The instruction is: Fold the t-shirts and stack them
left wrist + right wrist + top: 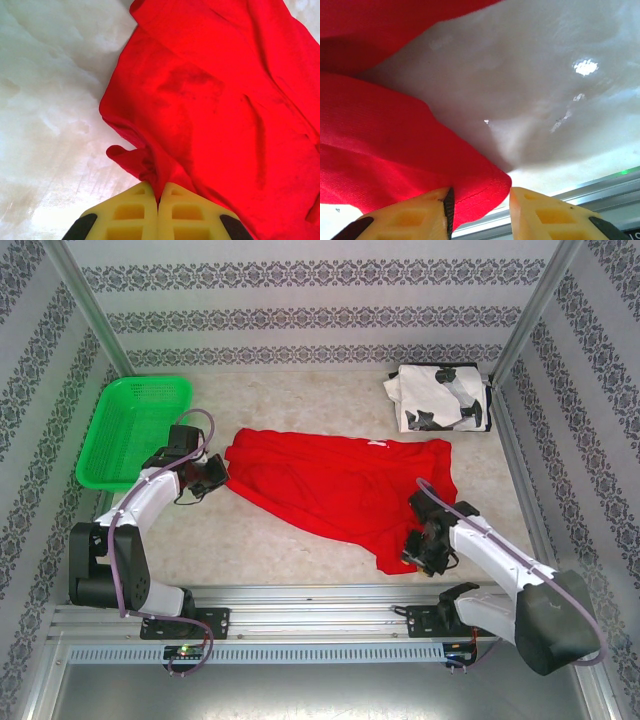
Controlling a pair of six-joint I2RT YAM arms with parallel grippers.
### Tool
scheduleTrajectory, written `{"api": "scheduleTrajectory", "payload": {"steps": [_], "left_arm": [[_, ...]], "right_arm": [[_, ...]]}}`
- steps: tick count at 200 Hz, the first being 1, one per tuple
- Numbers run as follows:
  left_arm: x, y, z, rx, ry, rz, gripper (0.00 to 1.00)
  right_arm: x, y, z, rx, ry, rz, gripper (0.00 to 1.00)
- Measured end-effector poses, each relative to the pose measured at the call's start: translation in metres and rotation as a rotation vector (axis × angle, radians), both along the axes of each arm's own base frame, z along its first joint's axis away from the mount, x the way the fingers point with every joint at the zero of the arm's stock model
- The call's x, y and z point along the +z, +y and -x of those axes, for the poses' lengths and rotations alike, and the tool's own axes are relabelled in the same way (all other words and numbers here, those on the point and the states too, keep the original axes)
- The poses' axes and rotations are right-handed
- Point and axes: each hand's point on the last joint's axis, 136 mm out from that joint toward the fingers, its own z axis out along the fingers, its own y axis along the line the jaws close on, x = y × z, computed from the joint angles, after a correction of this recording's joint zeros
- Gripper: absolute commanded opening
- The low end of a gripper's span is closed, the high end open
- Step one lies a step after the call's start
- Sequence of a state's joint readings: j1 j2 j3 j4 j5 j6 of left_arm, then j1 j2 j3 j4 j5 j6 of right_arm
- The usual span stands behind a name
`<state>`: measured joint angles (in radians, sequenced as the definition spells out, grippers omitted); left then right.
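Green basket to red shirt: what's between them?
The top external view shows the left tool between the green basket and the red shirt, shut on the shirt's left edge. The rest of that stretch is bare table.

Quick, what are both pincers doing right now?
Left pincer: closed on the red shirt.
Right pincer: apart around the shirt's corner; grip cannot be told.

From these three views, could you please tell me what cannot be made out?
- Red shirt, top view: print hidden, mostly plain red showing.
- Right gripper, right wrist view: cloth sits inside it; whether it is clamped is unclear.
- White shirt, top view: too small to count its folds.
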<state>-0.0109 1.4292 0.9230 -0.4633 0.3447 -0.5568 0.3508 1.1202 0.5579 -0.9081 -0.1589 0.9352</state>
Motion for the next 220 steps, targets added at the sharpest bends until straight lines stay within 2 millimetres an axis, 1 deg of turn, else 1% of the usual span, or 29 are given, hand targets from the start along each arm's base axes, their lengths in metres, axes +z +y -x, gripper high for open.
{"api": "scheduleTrajectory", "payload": {"steps": [26,53,92,117,145,168,184,220], "left_arm": [[-0.001,0.000,0.001,0.000,0.003,0.001,0.00],[-0.001,-0.001,0.001,-0.002,0.003,0.004,0.00],[0.000,-0.002,0.001,-0.007,0.003,0.014,0.00],[-0.004,0.002,0.000,0.002,0.014,0.020,0.00],[-0.003,0.006,-0.009,0.002,0.013,0.017,0.00],[0.005,0.004,-0.020,-0.016,-0.010,0.026,0.00],[0.006,0.003,-0.024,-0.022,-0.014,0.029,0.00],[-0.003,0.001,-0.025,-0.033,0.011,0.037,0.00]], "right_arm": [[0.000,0.002,-0.003,0.007,0.009,0.028,0.39],[0.000,0.003,-0.004,0.003,0.011,0.063,0.40],[0.004,0.000,-0.005,-0.065,-0.026,0.115,0.40],[0.007,-0.001,-0.004,-0.136,-0.068,0.125,0.40],[-0.002,-0.001,0.009,-0.180,-0.056,0.158,0.41],[-0.012,-0.012,0.021,-0.256,-0.060,0.187,0.41],[-0.016,-0.018,0.023,-0.312,-0.092,0.182,0.40],[-0.020,-0.019,0.022,-0.384,-0.127,0.160,0.40]]}}
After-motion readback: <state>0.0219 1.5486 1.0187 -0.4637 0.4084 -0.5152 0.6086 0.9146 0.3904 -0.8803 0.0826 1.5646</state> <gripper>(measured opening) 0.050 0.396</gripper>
